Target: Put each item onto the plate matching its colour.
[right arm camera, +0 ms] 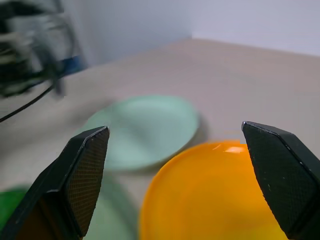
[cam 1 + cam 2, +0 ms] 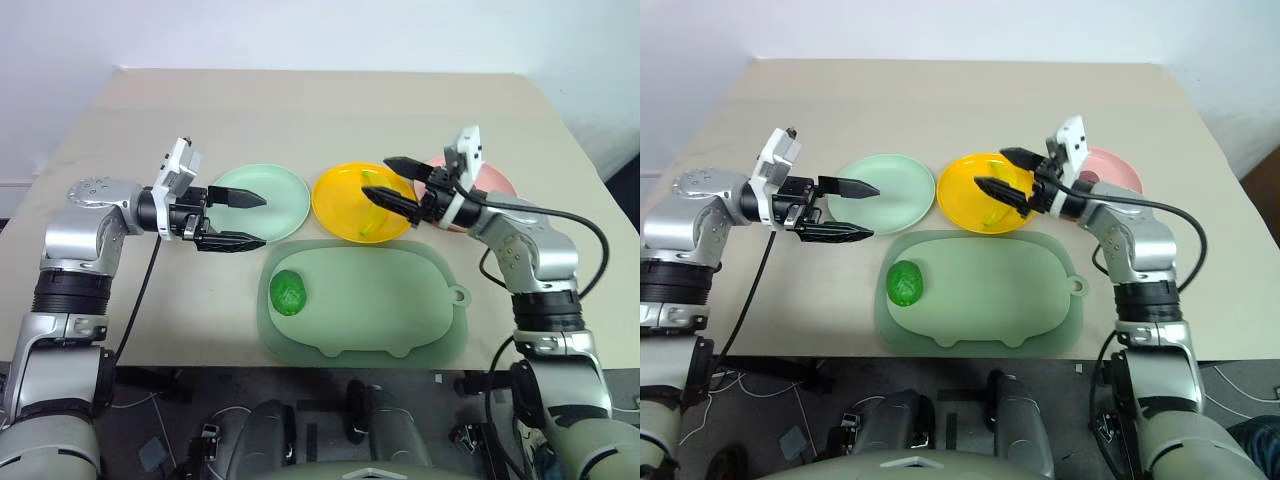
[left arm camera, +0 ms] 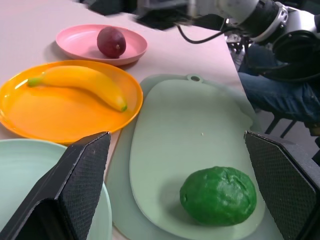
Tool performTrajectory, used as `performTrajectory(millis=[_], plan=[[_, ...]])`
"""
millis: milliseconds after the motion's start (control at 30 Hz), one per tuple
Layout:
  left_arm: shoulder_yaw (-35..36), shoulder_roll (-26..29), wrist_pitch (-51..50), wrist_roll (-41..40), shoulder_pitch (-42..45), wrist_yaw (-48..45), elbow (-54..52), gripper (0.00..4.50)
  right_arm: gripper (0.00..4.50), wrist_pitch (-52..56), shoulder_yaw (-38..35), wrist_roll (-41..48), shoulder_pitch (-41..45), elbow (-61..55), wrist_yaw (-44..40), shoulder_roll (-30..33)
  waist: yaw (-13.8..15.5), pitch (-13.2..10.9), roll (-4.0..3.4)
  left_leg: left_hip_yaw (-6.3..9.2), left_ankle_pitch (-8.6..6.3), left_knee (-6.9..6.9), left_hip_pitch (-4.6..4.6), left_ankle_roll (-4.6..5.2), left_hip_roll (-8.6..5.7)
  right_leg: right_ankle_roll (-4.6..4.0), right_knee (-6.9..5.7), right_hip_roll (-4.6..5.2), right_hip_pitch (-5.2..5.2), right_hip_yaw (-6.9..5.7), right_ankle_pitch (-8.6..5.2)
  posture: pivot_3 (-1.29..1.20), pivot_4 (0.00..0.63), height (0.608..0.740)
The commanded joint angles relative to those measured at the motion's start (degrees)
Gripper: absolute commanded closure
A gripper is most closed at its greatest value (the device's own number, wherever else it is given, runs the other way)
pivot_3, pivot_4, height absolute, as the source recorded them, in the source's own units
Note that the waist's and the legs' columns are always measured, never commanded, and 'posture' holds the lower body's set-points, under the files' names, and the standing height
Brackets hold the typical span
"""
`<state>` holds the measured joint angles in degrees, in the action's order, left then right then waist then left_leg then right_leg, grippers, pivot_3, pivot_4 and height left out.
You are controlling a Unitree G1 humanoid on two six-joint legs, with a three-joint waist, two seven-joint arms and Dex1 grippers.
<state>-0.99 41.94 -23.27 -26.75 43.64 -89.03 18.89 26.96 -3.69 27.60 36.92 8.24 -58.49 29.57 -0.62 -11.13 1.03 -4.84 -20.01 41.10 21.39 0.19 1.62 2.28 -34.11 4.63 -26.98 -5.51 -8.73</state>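
Now only the green fruit (image 2: 289, 292) waits on the pig-shaped tray (image 2: 400, 320); both grippers, left (image 2: 236, 220) and right (image 2: 398, 185), hang spread and empty, mint plate (image 2: 285, 195) next.

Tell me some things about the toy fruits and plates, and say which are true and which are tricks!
1. The banana lies on the yellow plate. True.
2. The green fruit sits on the mint green plate. False: it is on the pig-shaped tray, and that plate holds no fruit.
3. The dark red fruit is on the pink plate. True.
4. The right gripper is holding the banana. False: it is open over the yellow plate and holds nothing.
5. The left gripper is open. True.
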Motion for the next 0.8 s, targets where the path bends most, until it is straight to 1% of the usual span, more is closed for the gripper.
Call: performTrajectory(millis=[33,133,167,233,400,467,600,700,800], plan=[[0.9,0.0,0.5,-0.1,1.1,0.6,-1.3,0.0,0.05,-4.6,0.1,0.5,-5.2,-4.1,-8.4,4.5,0.1,0.0,0.0,0.01,0.0,0.0,0.01,0.0,0.0,0.0,0.01,-0.01,0.0,-0.01,0.0,0.0,0.15,0.74],[0.8,-0.2,0.6,-0.1,0.8,1.0,-1.4,0.0,0.05,-6.8,0.8,-0.4,-8.3,-2.2,-12.4,7.0,-0.1,0.0,0.0,-0.03,0.0,0.01,0.01,-0.01,0.0,0.0,0.01,0.0,0.0,0.0,0.0,0.0,0.15,0.74],[0.8,-0.3,0.5,-0.1,0.6,1.1,-1.5,0.0,0.05,-5.9,0.7,0.6,-9.4,-1.3,-14.8,7.9,-0.1,0.0,0.0,-0.04,0.0,0.01,-0.03,0.0,0.0,0.0,0.0,0.0,0.0,0.01,0.0,0.0,0.15,0.74],[0.8,-0.8,0.4,-0.1,0.2,1.9,-2.0,0.0,0.05,-8.5,-0.6,1.2,-10.7,0.0,-17.0,8.3,0.0,0.0,0.0,-0.04,0.0,0.01,-0.03,-0.01,0.01,0.0,0.0,-0.02,0.0,0.01,0.0,0.0,0.15,0.74],[1.0,-1.4,-1.1,-1.3,-1.8,3.0,-4.8,0.0,0.05,-8.1,-2.0,3.4,-12.1,-0.7,-21.0,9.7,0.0,0.0,0.0,-0.05,0.04,0.02,-0.03,-0.07,0.01,0.0,0.0,-0.02,0.01,0.01,0.0,0.0,0.15,0.74],[1.0,-1.3,-1.3,-1.3,-2.5,3.3,-5.8,0.0,0.05,-5.9,-1.8,4.8,-12.5,-1.3,-23.5,11.0,0.0,0.0,0.0,-0.05,0.14,0.02,-0.03,-0.26,0.01,0.0,0.0,-0.01,0.01,0.01,0.0,0.0,0.15,0.74],[1.1,-0.8,-1.7,-1.2,-2.9,3.1,-6.1,0.0,0.05,-9.3,-1.7,3.6,-13.1,-0.4,-27.4,13.9,0.3,0.0,0.01,-0.03,0.13,0.06,-0.03,-0.23,0.0,0.0,0.01,0.0,0.04,0.01,0.0,0.0,0.15,0.74],[1.1,-0.7,-1.9,-1.2,-2.8,3.0,-5.9,0.0,0.05,-10.9,-1.6,2.6,-12.6,1.3,-28.7,15.6,0.2,0.0,0.01,-0.03,0.12,0.06,-0.04,-0.23,0.0,0.0,0.01,0.0,0.04,0.01,0.0,0.0,0.15,0.74],[1.2,-0.6,-2.2,-1.3,-3.1,3.0,-6.2,0.0,0.05,-16.3,-1.5,-0.6,-11.3,5.1,-28.3,16.5,0.2,0.0,0.02,-0.04,0.13,0.06,-0.05,-0.24,0.0,0.0,0.01,0.0,0.05,0.01,0.0,0.0,0.15,0.74]])
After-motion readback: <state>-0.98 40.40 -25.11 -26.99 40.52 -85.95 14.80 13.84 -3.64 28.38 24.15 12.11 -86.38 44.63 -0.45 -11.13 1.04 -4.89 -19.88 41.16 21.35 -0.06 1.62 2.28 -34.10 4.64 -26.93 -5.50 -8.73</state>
